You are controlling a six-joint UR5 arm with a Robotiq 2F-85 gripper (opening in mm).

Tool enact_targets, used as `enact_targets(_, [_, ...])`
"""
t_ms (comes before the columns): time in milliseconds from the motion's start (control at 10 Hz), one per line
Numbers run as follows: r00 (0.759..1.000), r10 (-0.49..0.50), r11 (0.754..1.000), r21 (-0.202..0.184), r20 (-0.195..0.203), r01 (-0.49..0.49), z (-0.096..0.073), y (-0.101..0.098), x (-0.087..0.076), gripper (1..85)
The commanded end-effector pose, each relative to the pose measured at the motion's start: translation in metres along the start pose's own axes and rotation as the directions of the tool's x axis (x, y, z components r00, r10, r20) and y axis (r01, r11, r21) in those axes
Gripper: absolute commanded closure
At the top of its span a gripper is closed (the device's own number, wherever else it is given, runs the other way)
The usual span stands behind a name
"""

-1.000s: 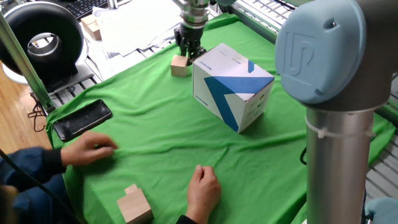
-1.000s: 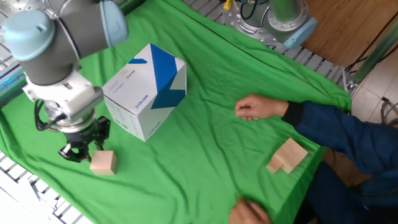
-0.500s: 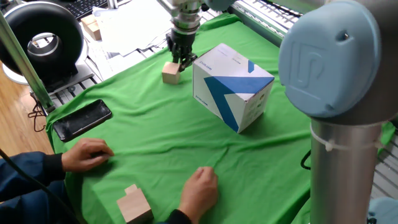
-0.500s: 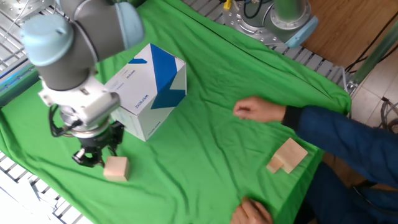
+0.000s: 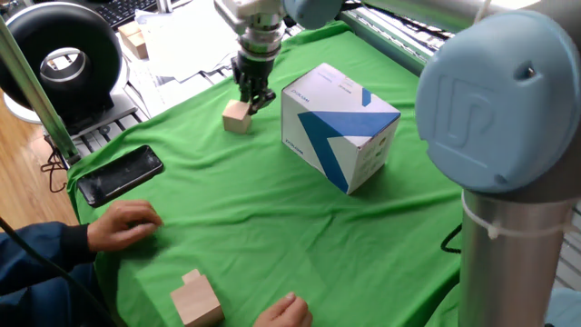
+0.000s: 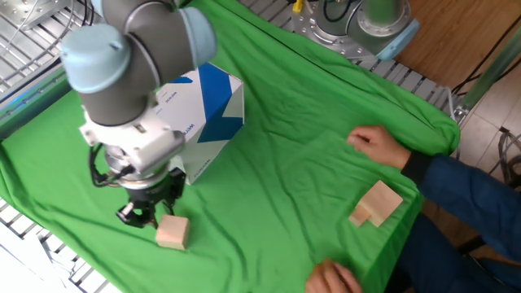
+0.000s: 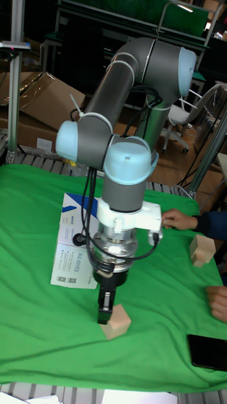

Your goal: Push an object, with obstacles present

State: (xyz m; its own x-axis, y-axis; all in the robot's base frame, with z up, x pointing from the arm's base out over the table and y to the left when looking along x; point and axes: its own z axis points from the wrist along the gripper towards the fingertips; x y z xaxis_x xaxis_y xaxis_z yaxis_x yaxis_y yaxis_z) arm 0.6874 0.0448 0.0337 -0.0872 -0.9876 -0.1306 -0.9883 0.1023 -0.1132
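The object, a small light-wood cube [image 5: 237,117], sits on the green cloth left of the box. My gripper [image 5: 252,96] stands upright right behind it with its fingers partly open, touching the cube's side and holding nothing. From the other side, the cube [image 6: 172,232] lies just right of the gripper [image 6: 142,214], near the cloth's front edge. In the tall view the gripper [image 7: 105,311] presses against the cube [image 7: 118,320]. The obstacle, a large white box with blue graphics [image 5: 338,127] [image 6: 199,114] [image 7: 72,252], stands close beside the arm, apart from the cube.
A black phone [image 5: 120,174] [image 7: 207,351] lies on the cloth's edge. A stepped pale wooden block [image 5: 197,298] [image 6: 375,203] sits near a person's hands [image 5: 127,222] [image 6: 378,145]. Metal rails border the table beyond the cloth.
The gripper has slid along the cloth, driving the cube ahead of it away from the box's corner. The person's hands have shifted; one pulled back toward the table edge.
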Motion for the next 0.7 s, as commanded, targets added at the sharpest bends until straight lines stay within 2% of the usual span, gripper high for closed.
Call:
enact_targets(0, [0.998, 0.059, 0.998, 0.008, 0.018, -0.059, -0.003, 0.007, -0.022, 49.3])
enact_targets(200, [0.982, 0.187, 0.982, 0.027, -0.008, -0.187, -0.020, 0.001, -0.011, 49.3])
enact_targets(300, [0.962, 0.274, 0.960, 0.072, -0.020, -0.271, -0.035, -0.010, 0.000, 49.3])
enact_targets(400, [0.929, 0.369, 0.925, 0.107, -0.012, -0.366, -0.043, -0.021, 0.007, 49.3])
enact_targets(500, [0.875, 0.483, 0.869, 0.109, 0.029, -0.483, -0.047, -0.029, 0.006, 49.3])
enact_targets(600, [0.831, 0.551, 0.824, 0.106, 0.080, -0.557, -0.052, -0.043, 0.006, 49.0])
